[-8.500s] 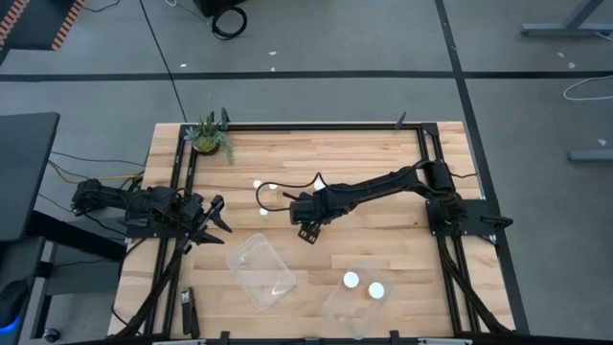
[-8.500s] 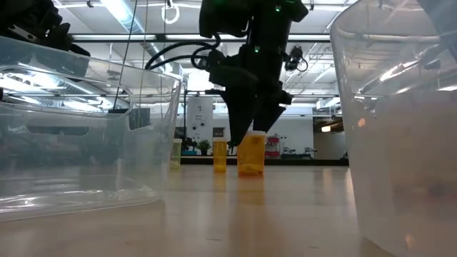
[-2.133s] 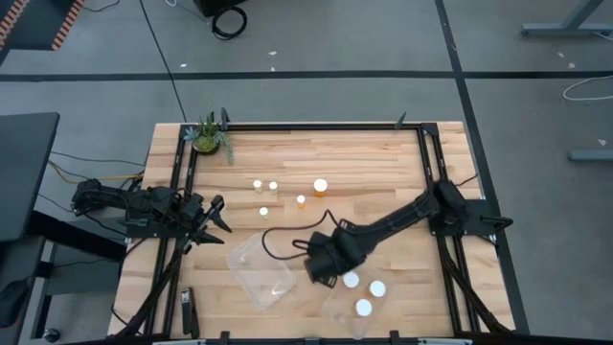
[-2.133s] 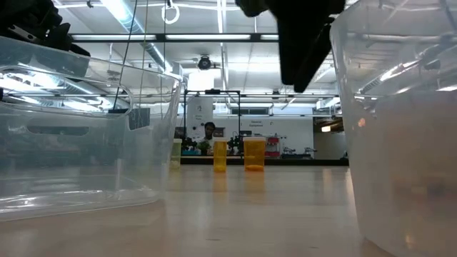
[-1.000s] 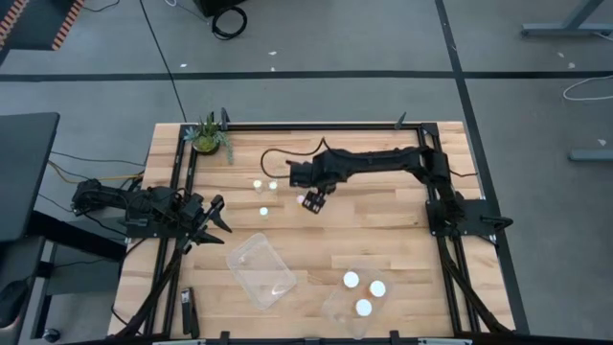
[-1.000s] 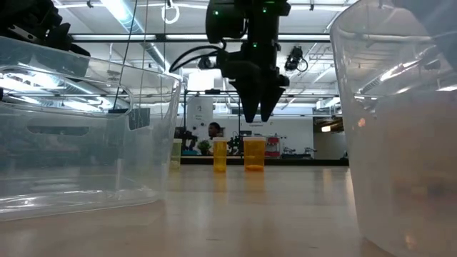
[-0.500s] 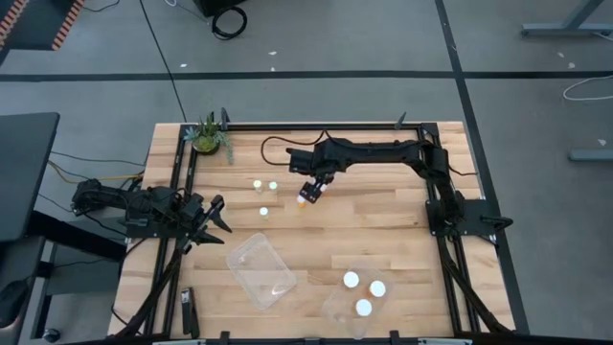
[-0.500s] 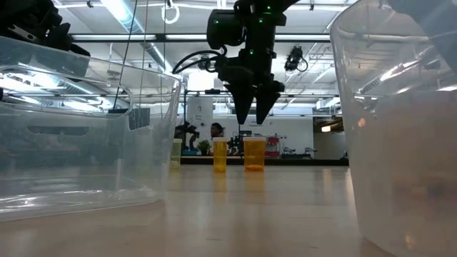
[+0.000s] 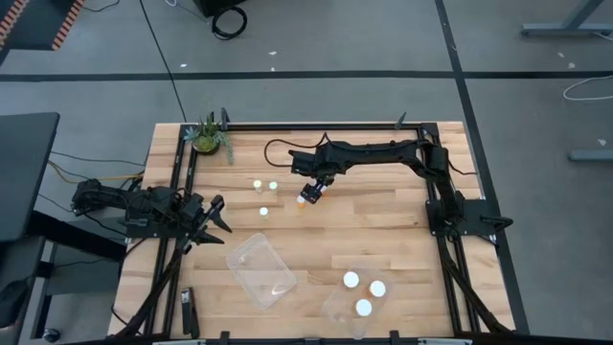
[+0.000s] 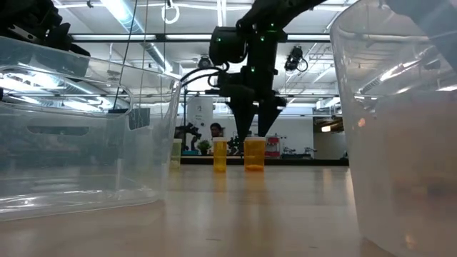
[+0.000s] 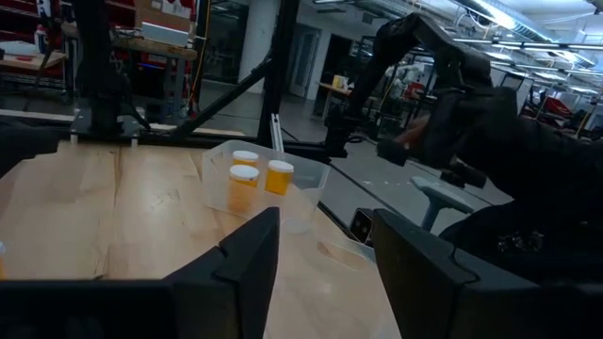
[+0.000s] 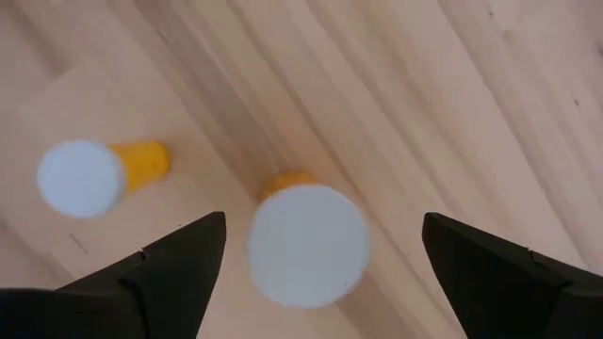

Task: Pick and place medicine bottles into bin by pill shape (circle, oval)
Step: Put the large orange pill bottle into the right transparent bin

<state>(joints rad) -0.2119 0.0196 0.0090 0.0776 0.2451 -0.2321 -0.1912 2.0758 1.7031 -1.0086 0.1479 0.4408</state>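
Going for the next pick: my right gripper hangs spread wide over a wide medicine bottle mid-desk toward the far edge. Next: drop down, squeeze.

- No text, label, brand, number or sign could be read in any view.
- The medicine bottles showed only plain white caps and amber or pale green sides.
- The clear tubs bore no marking.
- Signs in the room behind were too small to read.
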